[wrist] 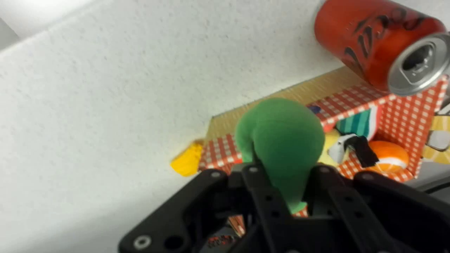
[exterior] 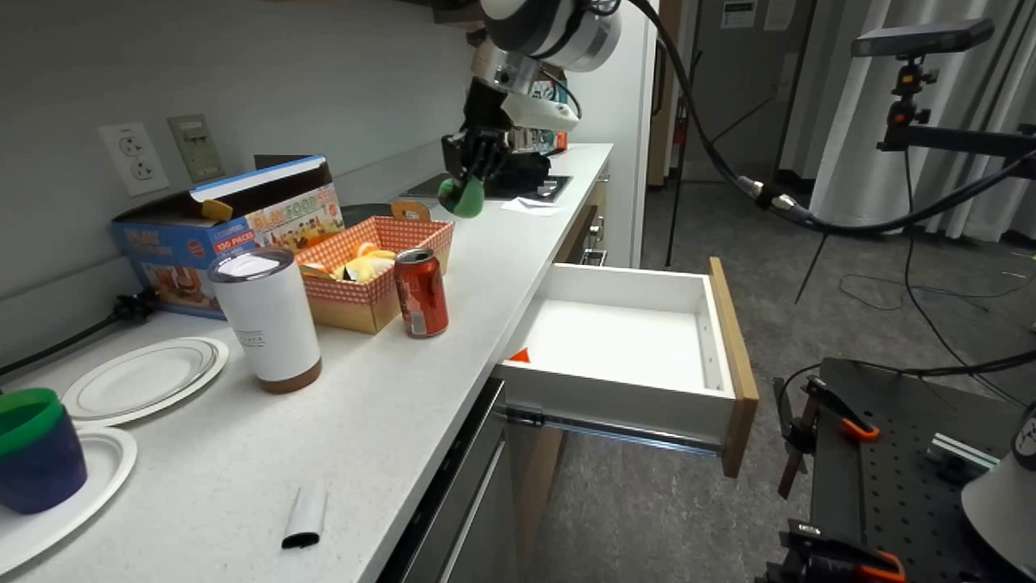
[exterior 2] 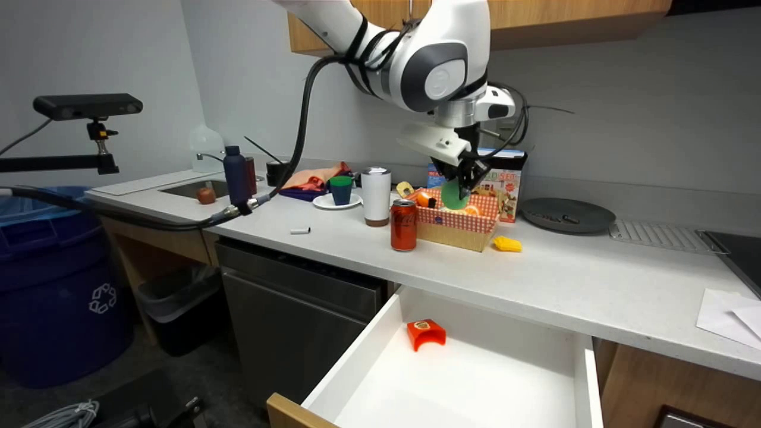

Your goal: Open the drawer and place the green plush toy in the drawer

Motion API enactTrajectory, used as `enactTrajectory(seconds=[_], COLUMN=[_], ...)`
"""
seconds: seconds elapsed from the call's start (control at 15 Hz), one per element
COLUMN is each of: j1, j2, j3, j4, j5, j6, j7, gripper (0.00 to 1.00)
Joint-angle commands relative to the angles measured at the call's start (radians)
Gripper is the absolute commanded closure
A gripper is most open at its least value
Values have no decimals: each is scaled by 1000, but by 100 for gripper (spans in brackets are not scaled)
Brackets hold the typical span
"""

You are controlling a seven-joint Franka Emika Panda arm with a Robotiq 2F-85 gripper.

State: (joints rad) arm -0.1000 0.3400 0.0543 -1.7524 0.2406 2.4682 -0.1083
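Clamping the green plush toy [wrist: 285,131], the tool [wrist: 286,170] hangs above the tabletop [exterior 2: 582,270] near the checked basket [exterior 2: 446,236]. Low swing toward the open drawer [exterior 2: 487,383] could snag basket rim or tip the red can [exterior 2: 404,226]; weak pinch could drop the toy short. Basket: yellow and orange pieces [exterior: 368,266], among others. Drawer: red piece [exterior 2: 425,331] toward its back.

It's dim in here; behind the gripper [exterior 2: 459,181], the wall [exterior 2: 624,119] lies grey and shadowed; well below the gripper, the drawer [exterior: 623,332] shows bright white, its metal runner [exterior: 623,435] glinting; in the wrist view, the fingers [wrist: 263,189] and the green plush toy [wrist: 291,137] look soft, perhaps out of focus.
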Motion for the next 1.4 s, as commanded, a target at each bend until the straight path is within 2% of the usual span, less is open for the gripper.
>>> enactTrajectory(seconds=[0.0,0.47,0.53,0.67,0.87,1.07,1.27,1.33], j1=[-27,-49,-49,-42,-45,-44,-42,-40], j2=[-113,-260,-289,-316,-342,-334,-318,-281], j3=[-19,-70,-77,-99,-113,-129,-140,-140], j4=[-253,-677,-740,-822,-920,-988,-1028,-992], j5=[79,166,175,148,110,55,58,87], j6=[111,278,300,355,485,674,810,831], j7=[8,14,17,32,31,48,35,14], gripper=[94,94,54,46,23,0,0,0])
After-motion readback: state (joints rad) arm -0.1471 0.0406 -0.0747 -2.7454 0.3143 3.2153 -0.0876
